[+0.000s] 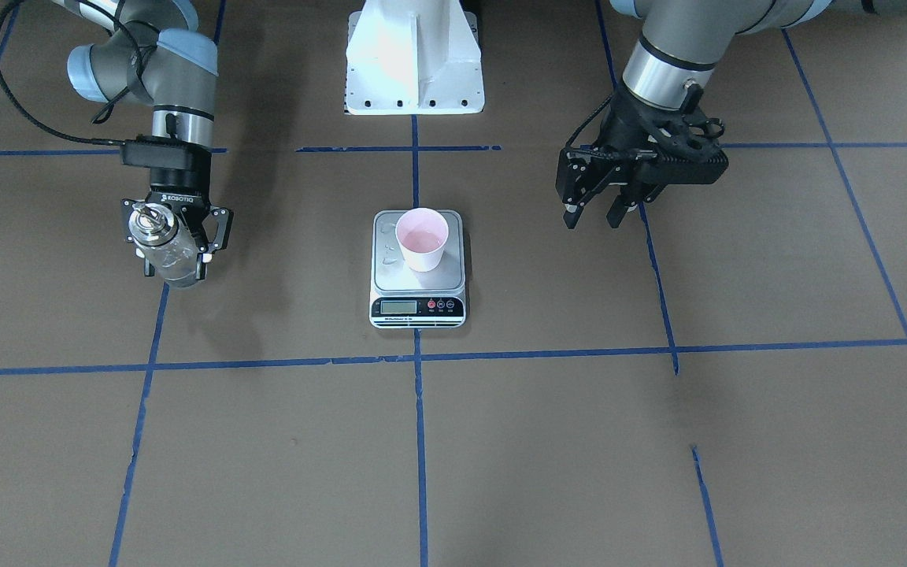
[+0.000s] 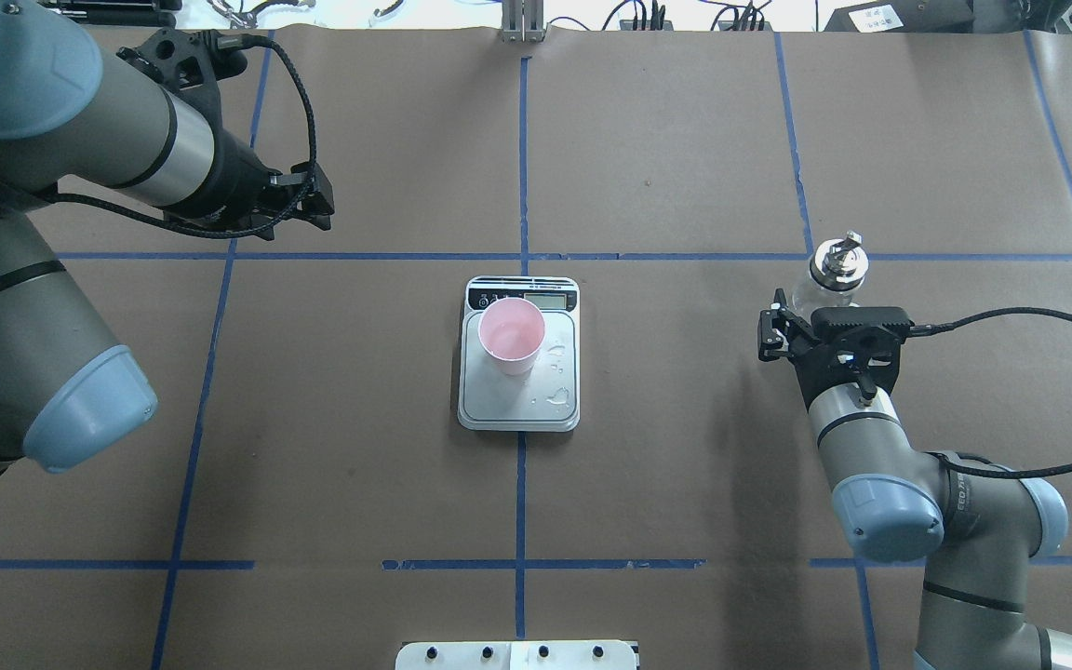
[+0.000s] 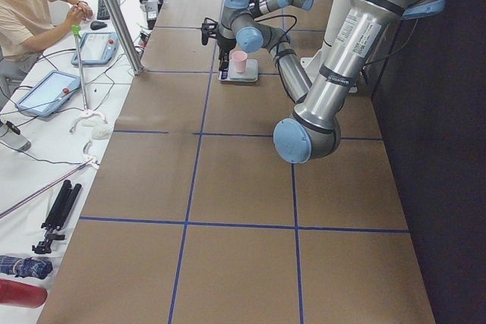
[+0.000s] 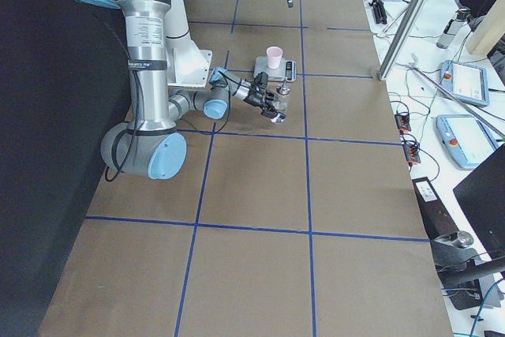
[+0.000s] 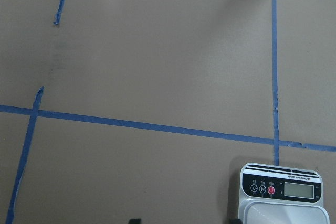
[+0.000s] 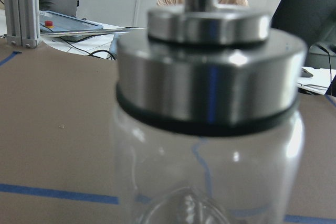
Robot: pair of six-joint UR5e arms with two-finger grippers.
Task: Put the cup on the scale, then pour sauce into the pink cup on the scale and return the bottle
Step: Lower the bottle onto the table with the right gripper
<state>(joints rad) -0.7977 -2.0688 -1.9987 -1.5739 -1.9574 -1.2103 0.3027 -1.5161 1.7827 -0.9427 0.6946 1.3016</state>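
Brown paper crossed by blue tape lines (image 2: 522, 167) covered the bench (image 2: 685, 465). At the robot's left, the left gripper (image 1: 592, 220) hung above bare paper with its jaws apart, holding nothing, well apart from the scale (image 2: 517, 414). At the centre the scale sat square on a tape line, and the cup (image 2: 511, 335) stood upright on its platform, toward the display end, with droplets (image 2: 556, 398) lying on the metal just beside it. Further right, well apart from the scale, the right gripper (image 1: 174, 264) was clamped around the glass body of the bottle (image 2: 834, 265). The bottle's long axis was upright and its silver spout on top. Its base was clear of the bench. With the cup placed and drops spilled, the pour looked done, so the step in hand was likely the return. That fell to the right arm, and it needed only a straight lowering and release, with the scale and cup too far off to interfere.
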